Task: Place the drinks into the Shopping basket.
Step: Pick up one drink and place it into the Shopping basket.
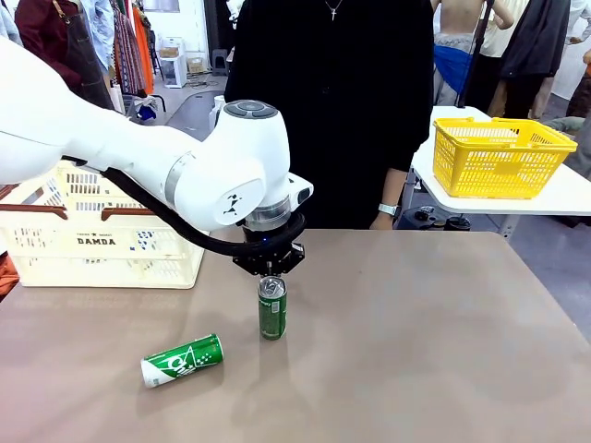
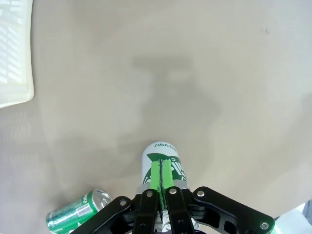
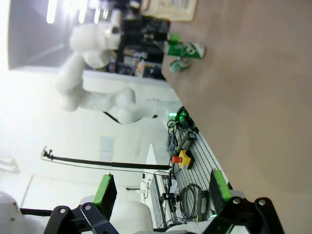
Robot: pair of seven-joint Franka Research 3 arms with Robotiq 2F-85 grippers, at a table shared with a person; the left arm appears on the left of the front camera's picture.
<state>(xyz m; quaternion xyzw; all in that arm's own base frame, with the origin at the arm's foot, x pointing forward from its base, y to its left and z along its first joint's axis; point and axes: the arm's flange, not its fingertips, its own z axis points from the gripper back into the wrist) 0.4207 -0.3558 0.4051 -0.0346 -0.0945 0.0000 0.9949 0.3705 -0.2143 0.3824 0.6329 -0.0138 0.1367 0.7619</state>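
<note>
In the front view, the upright green can (image 1: 272,311) is seen at the middle of the surface (image 1: 434,351), its long axis vertical and its silver top upward; the left pincer (image 1: 270,272) is held just behind that top; the lying green can (image 1: 183,360) is found at lower left, its long axis running from lower left to upper right; the Shopping basket (image 1: 97,242) is seen at the left edge, well apart from both cans; a yellow basket (image 1: 499,157) is seen at upper right.

In the left wrist view, the green pads (image 2: 155,175) are pressed together with nothing seen between them, in front of the upright can's side; the lying can is shown at lower left, silver end toward the right.

In the right wrist view, the right pincer (image 3: 162,192) is shown with its fingers wide apart and nothing between them.
</note>
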